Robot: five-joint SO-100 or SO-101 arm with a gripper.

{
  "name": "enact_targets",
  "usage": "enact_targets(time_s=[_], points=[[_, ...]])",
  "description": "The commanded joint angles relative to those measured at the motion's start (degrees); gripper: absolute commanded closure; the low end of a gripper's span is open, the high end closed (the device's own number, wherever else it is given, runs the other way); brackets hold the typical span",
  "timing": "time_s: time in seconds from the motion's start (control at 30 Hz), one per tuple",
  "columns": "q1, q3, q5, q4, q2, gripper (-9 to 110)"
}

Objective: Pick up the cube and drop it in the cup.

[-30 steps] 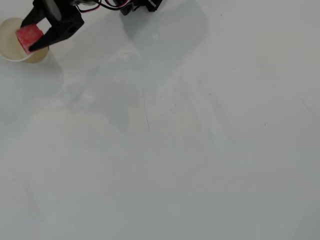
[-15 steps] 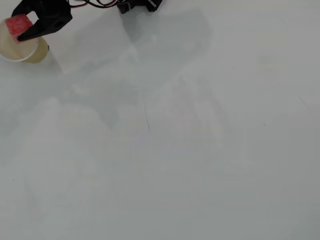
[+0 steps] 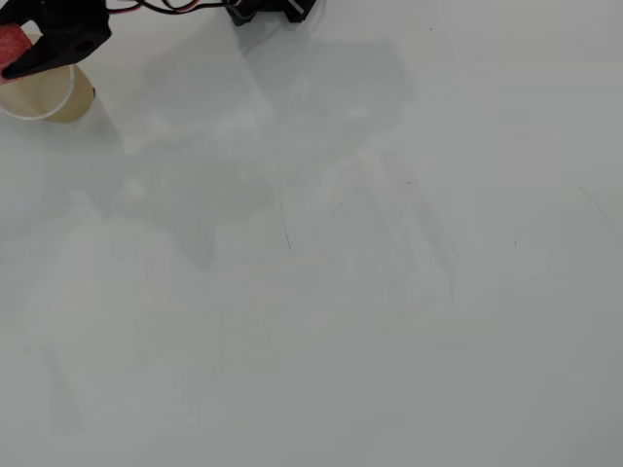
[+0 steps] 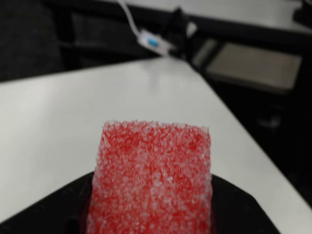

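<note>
The tool (image 3: 21, 51) is clamped on the cube (image 3: 14, 45), holding it up at the far-left rim of the cup (image 3: 47, 95) in the overhead view, partly past the picture's edge. This looks like the carry-and-drop step. Next, I'd say, the cube must sit squarely over the cup's mouth before the fingers part, or it may land on the table (image 3: 341, 292).

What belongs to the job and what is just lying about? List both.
Job:
- cube, held in the tool
- cup, at the overhead view's top left corner

Lying about:
- table, otherwise bare
- white cable with a blue-marked plug, beyond the table's far edge in the wrist view
</note>
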Motion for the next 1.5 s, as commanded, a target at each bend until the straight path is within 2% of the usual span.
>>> enact_targets(time_s=[0.0, 0.2, 0.57, 1.13, 1.47], points=[[1.05, -8.96, -0.35, -1.93, -0.97, 102], [1.93, -8.7, -0.44, -1.49, -4.22, 102], [1.14, -8.26, 0.09, 7.12, -6.15, 102], [1.58, -14.77, 0.09, 1.05, -11.95, 102], [1.41, -14.77, 0.09, 2.9, -13.62, 102]])
